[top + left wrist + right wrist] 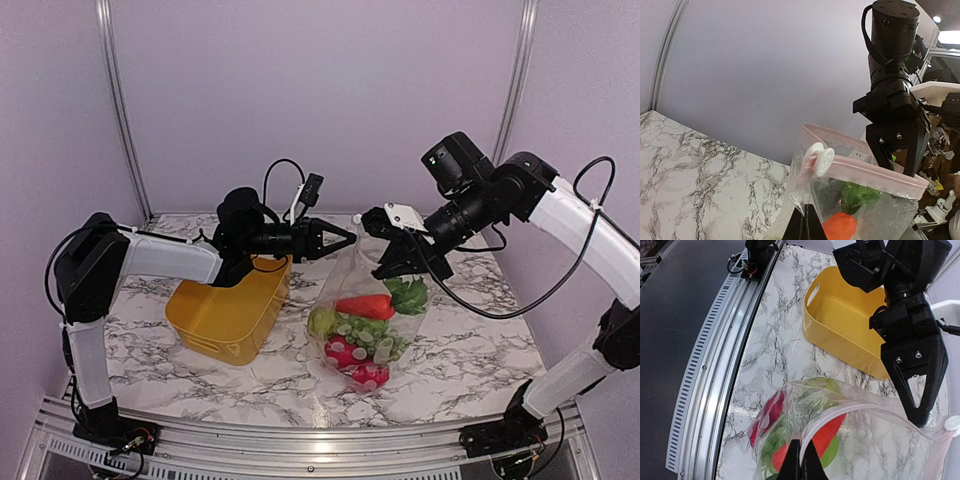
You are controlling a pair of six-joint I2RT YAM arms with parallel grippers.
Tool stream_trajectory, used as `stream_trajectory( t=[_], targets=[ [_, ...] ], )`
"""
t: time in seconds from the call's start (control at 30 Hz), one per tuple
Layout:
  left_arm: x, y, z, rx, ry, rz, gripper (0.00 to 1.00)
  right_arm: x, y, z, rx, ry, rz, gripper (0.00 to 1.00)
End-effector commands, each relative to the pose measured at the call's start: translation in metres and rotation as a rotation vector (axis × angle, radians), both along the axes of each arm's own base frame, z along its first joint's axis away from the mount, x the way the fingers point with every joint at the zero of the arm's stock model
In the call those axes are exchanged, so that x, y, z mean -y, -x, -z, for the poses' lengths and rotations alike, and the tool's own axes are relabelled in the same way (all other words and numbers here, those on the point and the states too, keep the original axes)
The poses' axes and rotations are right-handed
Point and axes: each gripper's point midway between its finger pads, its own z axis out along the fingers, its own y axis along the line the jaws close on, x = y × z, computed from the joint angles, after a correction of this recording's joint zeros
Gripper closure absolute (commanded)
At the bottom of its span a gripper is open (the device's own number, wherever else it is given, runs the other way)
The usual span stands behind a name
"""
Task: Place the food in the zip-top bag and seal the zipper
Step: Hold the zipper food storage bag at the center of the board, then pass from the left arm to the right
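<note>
Now the bag (345,285) hangs mouth up between the two arms. Its long axis is close to vertical, and its bottom seems to rest on the counter (150,350), though the top view is too coarse to be sure. The food (365,330) lies heaped in the lower half: a red pepper-like piece, a green leafy piece, green grapes and red pieces.

The zipper (875,172) runs along the top edge, roughly left to right from one pincer to the other. Its two pink lips stand apart, so the mouth gapes upward. A white slider (820,157) sits at the left end.

The left pincer (805,216) is closed, its fingers pinching the bag film just under the slider. The right pincer (801,455) is closed on the pink lip at the other end of the mouth. The two face each other across the opening.

A yellow bin (225,315) stands just beside the bag on its left. Bare marble shows in front of the bag and to its right, up to the counter's near rail.
</note>
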Motion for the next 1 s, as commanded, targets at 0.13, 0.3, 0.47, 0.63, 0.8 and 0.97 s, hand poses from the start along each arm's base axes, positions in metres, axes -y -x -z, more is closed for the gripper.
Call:
stream_trajectory(
  t=[0.13,0.3,0.47,0.63,0.8,0.97],
  targets=[
    [-0.031,0.001,-0.044,0.108,0.075,-0.101,1.0,0.018,-0.032,0.001,0.002,0.009,0.091,1.0],
    [-0.054,-0.017,-0.05,0.137,0.036,-0.341,1.0,0.042,-0.07,-0.001,0.042,0.003,0.196,1.0],
    [-0.07,-0.027,-0.054,0.127,0.074,-0.497,1.0,0.061,-0.1,0.006,0.044,0.005,0.286,1.0],
    [-0.06,-0.02,-0.045,0.139,0.056,-0.528,1.0,0.044,-0.099,-0.03,0.014,-0.117,0.267,0.83],
    [-0.049,-0.01,-0.041,0.153,0.038,-0.562,1.0,0.013,-0.082,-0.063,0.048,-0.217,0.197,0.71],
    [-0.041,0.005,-0.048,0.207,0.014,-0.601,1.0,-0.027,-0.082,-0.066,0.057,-0.23,0.192,0.65]
  ],
)
